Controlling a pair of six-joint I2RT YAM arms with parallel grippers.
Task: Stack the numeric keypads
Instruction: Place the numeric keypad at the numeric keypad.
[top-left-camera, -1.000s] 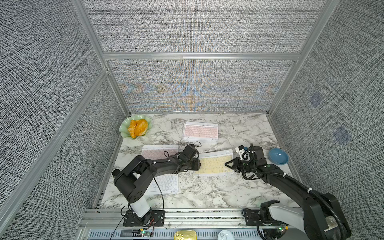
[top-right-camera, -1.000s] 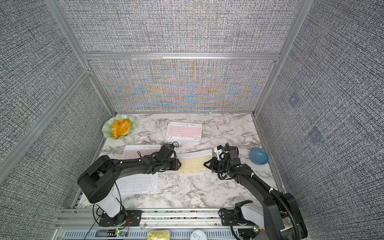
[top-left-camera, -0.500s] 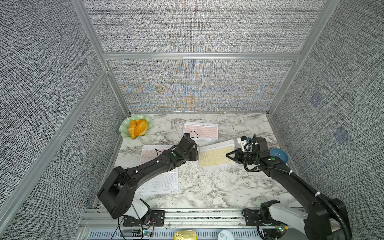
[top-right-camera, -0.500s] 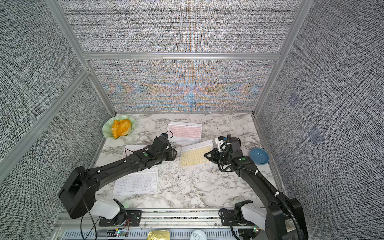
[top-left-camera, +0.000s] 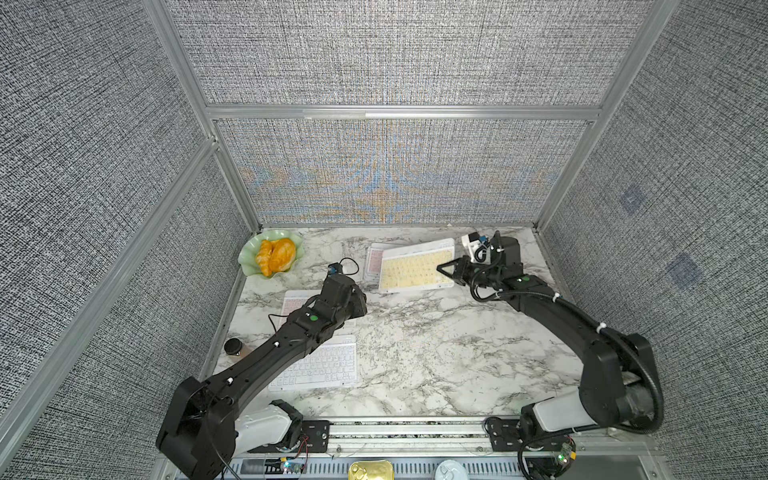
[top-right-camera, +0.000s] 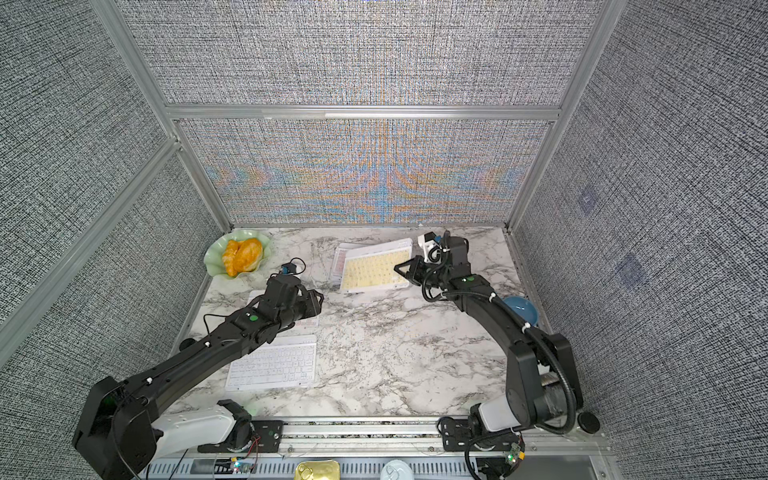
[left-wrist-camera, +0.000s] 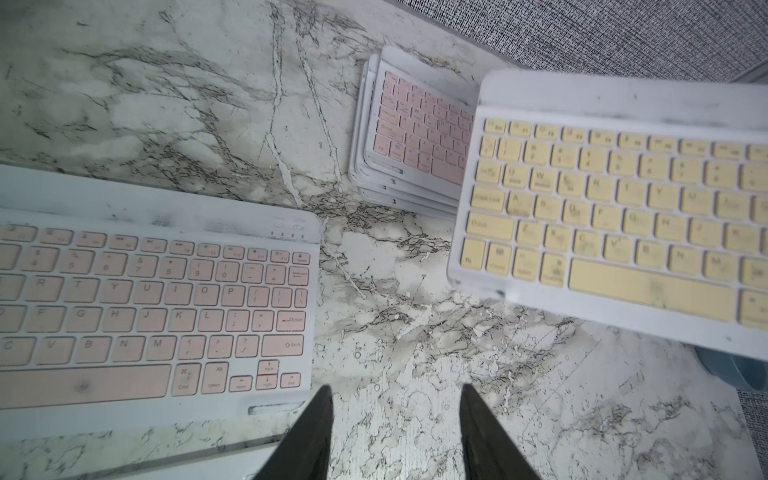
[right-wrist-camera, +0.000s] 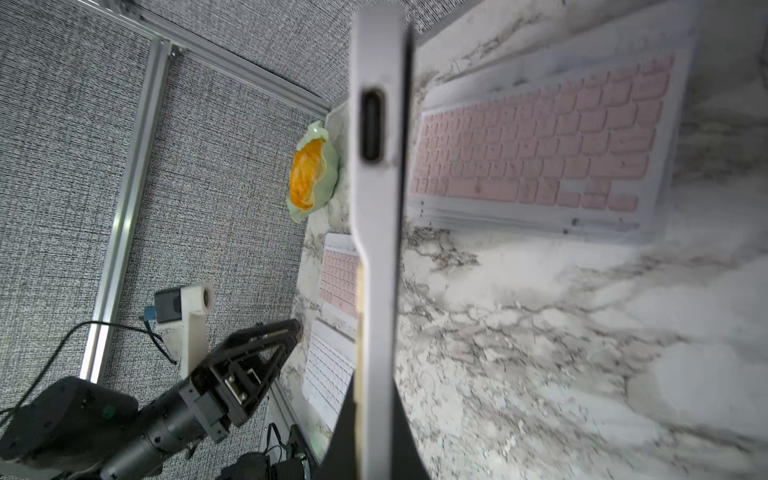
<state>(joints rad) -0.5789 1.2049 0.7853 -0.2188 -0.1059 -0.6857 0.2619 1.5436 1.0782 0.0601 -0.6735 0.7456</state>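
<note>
The left claw (left-wrist-camera: 397, 392) hangs empty over the desk (left-wrist-camera: 415, 332), fingers slightly apart, a pink keypad (left-wrist-camera: 153, 299) just beside it. The right claw (top-left-camera: 445, 268) pinches one end of the yellow keypad (top-left-camera: 415, 270), holding it tilted partly over the pink-topped stack (top-left-camera: 373, 262).

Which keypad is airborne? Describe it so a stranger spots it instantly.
At the back of the white marble table lies a stack of thin white-framed keypads, pink keys on top. Partly over it, the right gripper pinches the edge of a tilted keypad: the only visible one with pale yellow keys.

"Enter", "Shift" on pink keypad (left-wrist-camera: 153, 307)
</note>
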